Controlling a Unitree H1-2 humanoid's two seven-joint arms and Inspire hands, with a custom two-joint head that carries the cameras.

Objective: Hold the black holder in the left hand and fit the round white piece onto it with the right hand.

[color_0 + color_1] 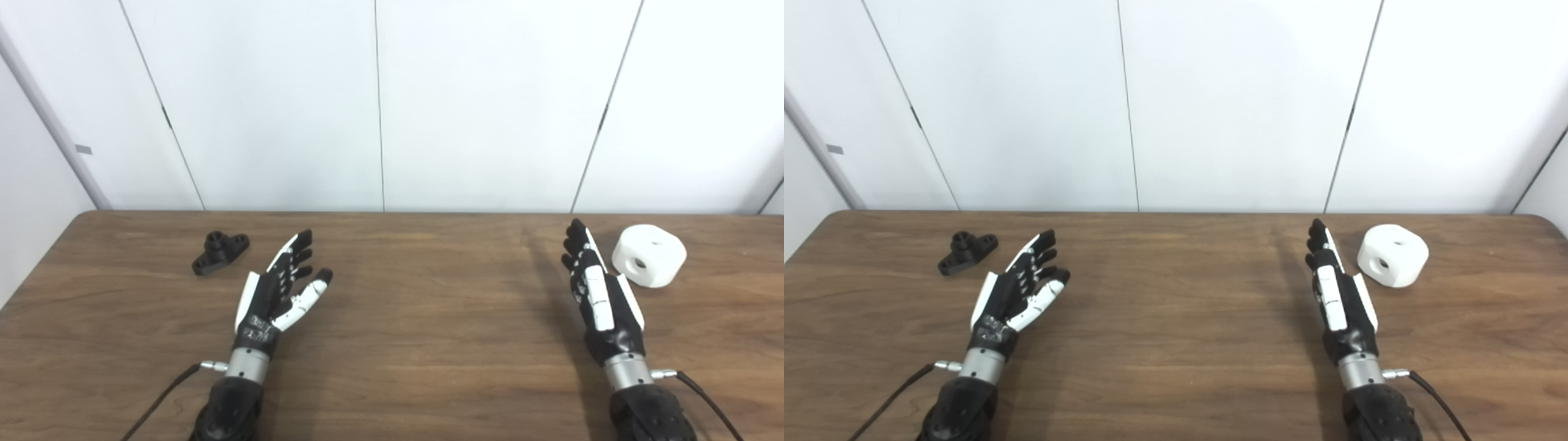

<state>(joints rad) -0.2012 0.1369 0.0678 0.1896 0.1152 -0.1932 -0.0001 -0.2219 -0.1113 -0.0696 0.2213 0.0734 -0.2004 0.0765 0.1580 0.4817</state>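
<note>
Layout: the black holder (220,252) lies flat on the table (416,343) at far left, the round white piece (649,255) at far right. Each sits on the side of the hand meant to take it, I'd judge.
Left hand (277,293): fingers spread, palm facing inward, empty; near the holder, not touching it.
Right hand (597,291): fingers straight, turned edge-on, holding nothing; just beside the white piece, apart from it.
Stage: nothing picked up yet.

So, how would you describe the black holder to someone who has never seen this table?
On the wooden table, look at the far left part, beyond the open left hand. The black holder lies there untouched: a small dark bar with a short round post, unlike the bigger white piece far right.
</note>
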